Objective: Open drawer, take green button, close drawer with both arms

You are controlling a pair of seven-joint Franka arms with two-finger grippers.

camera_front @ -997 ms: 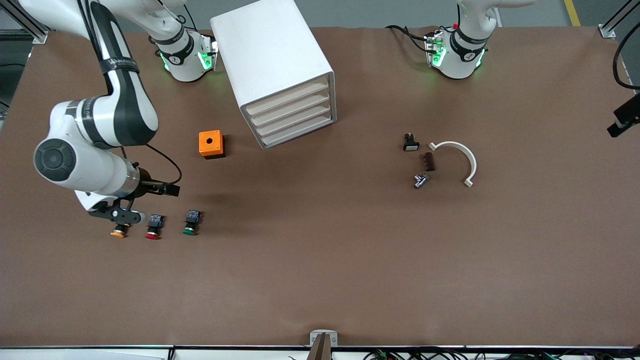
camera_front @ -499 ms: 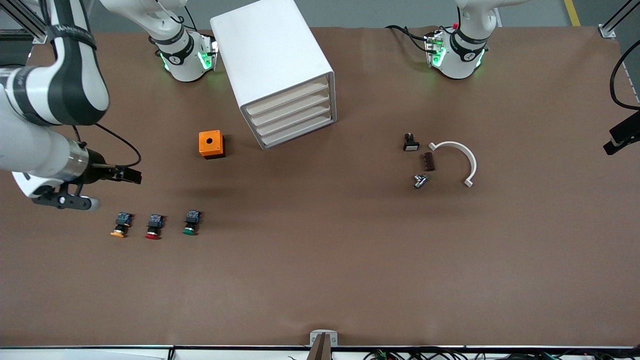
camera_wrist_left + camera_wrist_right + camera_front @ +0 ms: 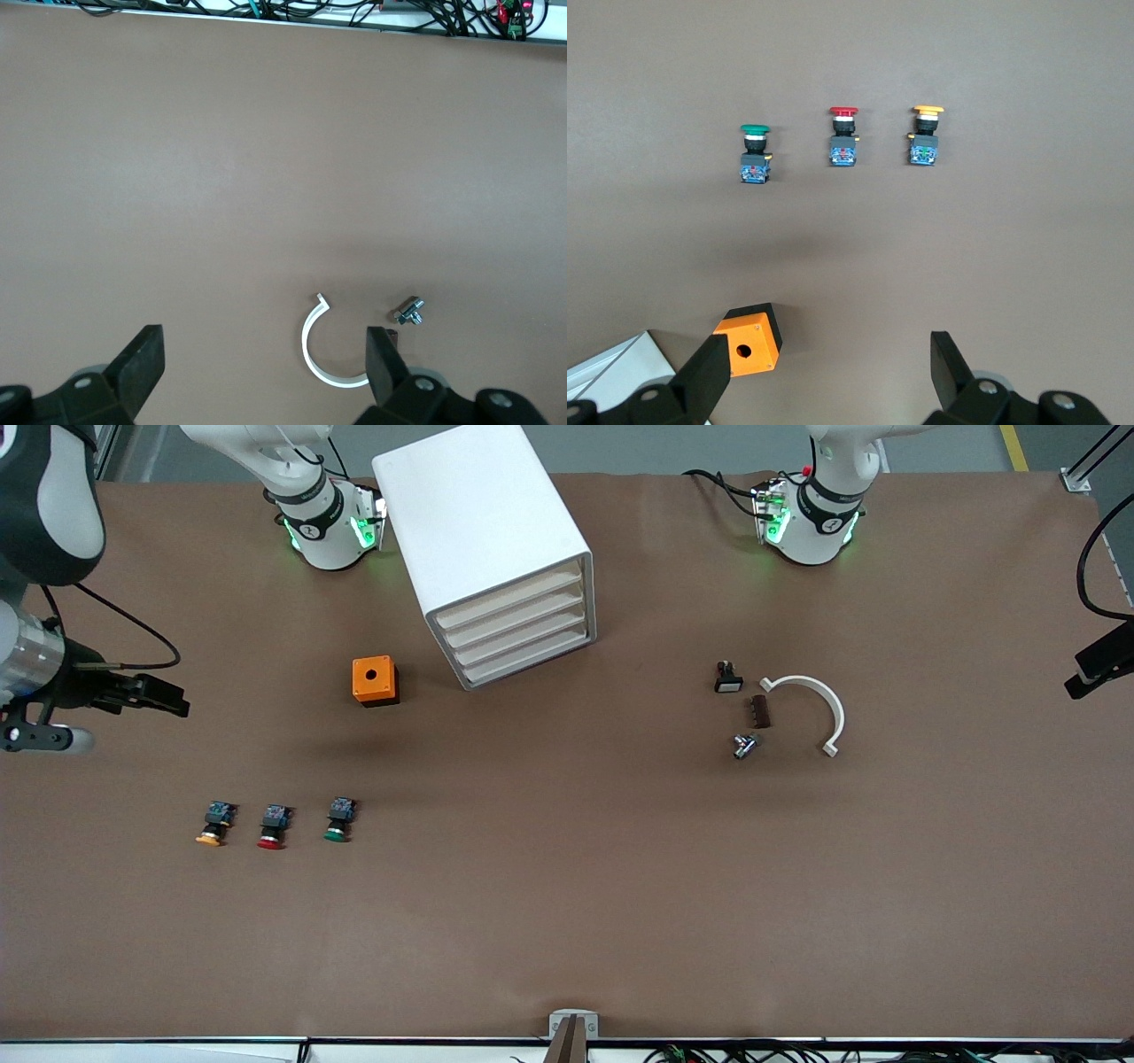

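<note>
Front: drawer (image 3: 530,662) shut in the cabinet (image 3: 483,540); button (image 3: 337,820) nearer the camera than the cabinet | left wrist: left gripper (image 3: 263,361) jaws apart | right wrist: right gripper (image 3: 830,365) seemingly open.

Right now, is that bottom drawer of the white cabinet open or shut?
Shut. The lowest drawer has its cream front flush with the three above it in the white cabinet; nothing sticks out.
</note>
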